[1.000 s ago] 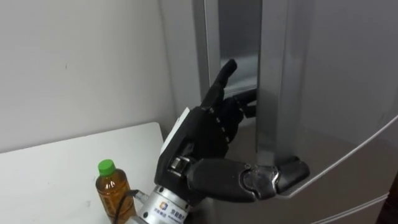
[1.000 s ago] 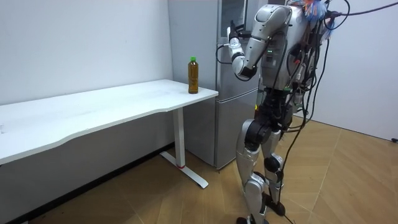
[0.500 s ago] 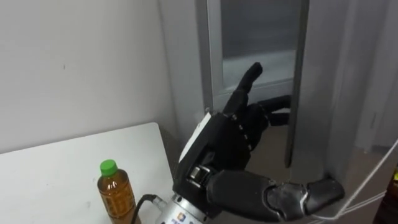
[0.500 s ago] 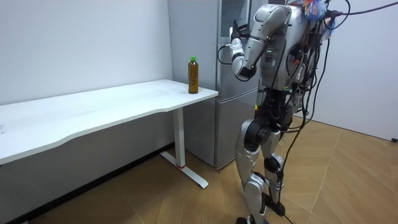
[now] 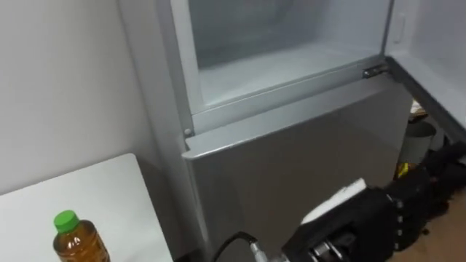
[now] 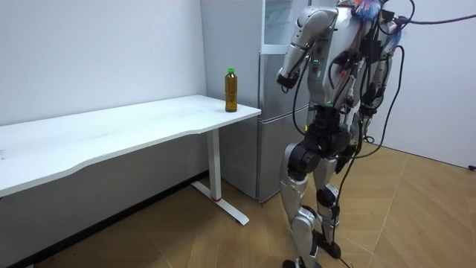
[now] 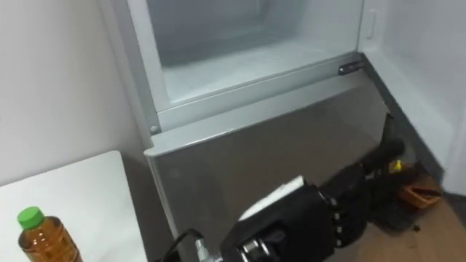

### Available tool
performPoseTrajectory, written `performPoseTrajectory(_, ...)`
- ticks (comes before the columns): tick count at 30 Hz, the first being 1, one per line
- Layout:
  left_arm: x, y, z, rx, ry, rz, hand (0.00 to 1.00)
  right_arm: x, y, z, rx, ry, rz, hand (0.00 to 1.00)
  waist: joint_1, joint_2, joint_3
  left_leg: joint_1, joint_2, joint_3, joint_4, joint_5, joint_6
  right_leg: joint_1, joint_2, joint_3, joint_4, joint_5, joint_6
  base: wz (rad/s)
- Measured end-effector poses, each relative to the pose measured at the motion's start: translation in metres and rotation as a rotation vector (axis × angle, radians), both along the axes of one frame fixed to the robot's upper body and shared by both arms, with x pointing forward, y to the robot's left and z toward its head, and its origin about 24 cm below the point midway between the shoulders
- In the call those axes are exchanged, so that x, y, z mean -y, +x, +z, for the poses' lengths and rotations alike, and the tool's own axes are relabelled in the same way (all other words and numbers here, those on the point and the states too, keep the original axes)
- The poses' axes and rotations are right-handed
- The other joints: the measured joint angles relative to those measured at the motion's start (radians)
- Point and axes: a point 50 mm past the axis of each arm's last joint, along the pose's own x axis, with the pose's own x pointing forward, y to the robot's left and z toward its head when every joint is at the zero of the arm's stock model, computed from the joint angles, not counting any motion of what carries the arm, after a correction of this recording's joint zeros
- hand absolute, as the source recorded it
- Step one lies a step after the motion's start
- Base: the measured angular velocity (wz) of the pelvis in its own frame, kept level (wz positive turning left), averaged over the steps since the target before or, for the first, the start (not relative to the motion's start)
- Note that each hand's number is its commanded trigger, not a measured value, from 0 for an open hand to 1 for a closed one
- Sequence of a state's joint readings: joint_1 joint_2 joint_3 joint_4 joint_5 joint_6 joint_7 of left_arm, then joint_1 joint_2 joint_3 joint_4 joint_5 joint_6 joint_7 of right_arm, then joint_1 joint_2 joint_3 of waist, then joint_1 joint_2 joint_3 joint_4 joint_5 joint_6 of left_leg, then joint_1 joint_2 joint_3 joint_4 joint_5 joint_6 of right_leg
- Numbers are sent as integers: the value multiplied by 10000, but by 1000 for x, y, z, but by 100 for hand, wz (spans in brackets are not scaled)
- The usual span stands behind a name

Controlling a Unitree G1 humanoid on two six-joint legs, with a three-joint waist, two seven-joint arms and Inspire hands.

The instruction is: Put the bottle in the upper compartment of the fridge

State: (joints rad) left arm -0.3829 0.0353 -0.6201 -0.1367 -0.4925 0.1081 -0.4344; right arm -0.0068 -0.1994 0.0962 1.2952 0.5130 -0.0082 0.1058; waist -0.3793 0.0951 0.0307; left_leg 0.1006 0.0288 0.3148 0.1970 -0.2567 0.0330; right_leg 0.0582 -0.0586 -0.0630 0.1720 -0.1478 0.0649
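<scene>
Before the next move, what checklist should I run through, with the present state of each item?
1. Upper fridge open: ok, its inside shows.
2. Room on its shelf: ok, nothing stands on the part in view.
3. Bottle upright on the table, green cap on: ok.
4. Left hand free: ok, open and holding nothing.
5. Left hand at the bottle: not ok, it hangs low before the lower fridge door, well apart from the bottle.
6. Bottle in the upper fridge: not ok, not yet picked up.
</scene>
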Motion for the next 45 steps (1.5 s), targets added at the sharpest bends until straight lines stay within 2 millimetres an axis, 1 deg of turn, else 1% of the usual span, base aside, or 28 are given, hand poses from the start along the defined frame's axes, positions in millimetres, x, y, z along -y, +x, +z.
performPoseTrajectory(2,0,-1,0,74,61,-207,0,0,1,0,14,-8,37,0,-1,-14,3,-32,9,80,-21,12,-24,-79,30,80,6,14,-22,-15)
performPoseTrajectory(5,1,-2,0,206,118,-484,0,0,-1,0,-29,-10,22,0,12,-27,-1,-33,10,92,-22,12,-29,-84,41,90,-38,5,-36,-2)
performPoseTrajectory(9,1,-2,-2,398,392,-483,0,-1,-2,0,-23,26,27,0,28,-70,-25,-27,11,107,-18,13,-32,-104,42,83,-58,3,-38,0)
performPoseTrajectory(12,1,-2,-3,580,707,-484,0,-3,-2,-1,-37,84,35,0,76,-150,-63,-29,14,110,5,14,-33,-97,41,81,-62,2,-37,0)
performPoseTrajectory(14,1,-2,-3,582,709,-488,0,-3,-2,-1,-46,94,29,0,102,-173,-62,-30,14,101,17,14,-33,-94,40,77,-62,2,-38,0)
performPoseTrajectory(20,1,-2,-3,579,705,-474,0,-2,-3,-1,-92,40,4,0,288,-177,-61,-31,19,101,66,16,-35,-78,39,74,-59,-5,-46,0)
performPoseTrajectory(28,-4,3,-1,577,568,-208,0,-1,-6,-1,-188,-148,-67,0,354,-160,-73,4,33,49,97,20,-42,-6,44,38,-27,-6,-52,0)
performPoseTrajectory(29,-4,2,-2,625,623,-166,0,-1,-7,-2,-202,-163,-85,0,397,-182,-62,90,29,45,66,36,-59,57,44,38,-23,-6,-52,0)
performPoseTrajectory(31,-8,1,-9,604,905,45,0,-1,-12,-3,-316,-154,-121,0,511,-247,-89,233,38,71,28,48,-79,207,65,49,-31,-29,-85,-4)
performPoseTrajectory(33,-16,-3,-23,247,1182,369,0,-3,-15,-3,-393,-116,-138,0,660,-352,-136,342,55,58,20,58,-101,276,90,41,-37,-77,-118,0)
performPoseTrajectory(35,-22,-7,-29,143,1357,528,0,-3,-15,-4,-414,-113,-145,0,823,-402,-140,339,70,0,49,62,-109,248,94,5,-39,-87,-133,10)
performPoseTrajectory(37,-31,-9,-31,217,1508,760,0,-3,-18,-4,-525,-127,-175,0,952,-458,-138,296,78,-137,79,62,-110,260,82,-138,-27,-91,-140,18)
performPoseTrajectory(39,-43,-9,-30,377,1581,1288,0,-2,-24,-5,-665,-150,-212,0,1275,-531,-149,283,106,-219,81,72,-128,293,81,-247,-23,-98,-152,12)
performPoseTrajectory(41,-51,-9,-29,355,1438,1646,0,-1,-27,-5,-680,-165,-234,0,1510,-566,-162,279,110,-278,71,82,-145,307,88,-277,-25,-102,-161,7)
performPoseTrajectory(43,-59,-11,-32,237,1298,2015,0,-2,-29,-5,-708,-120,-251,0,1683,-619,-190,293,107,-350,67,89,-157,371,95,-351,-43,-112,-177,14)
performPoseTrajectory(45,-67,-13,-37,50,1375,2328,0,-2,-32,-6,-747,-100,-262,0,1752,-671,-192,297,107,-540,79,90,-171,476,91,-539,-62,-123,-194,23)
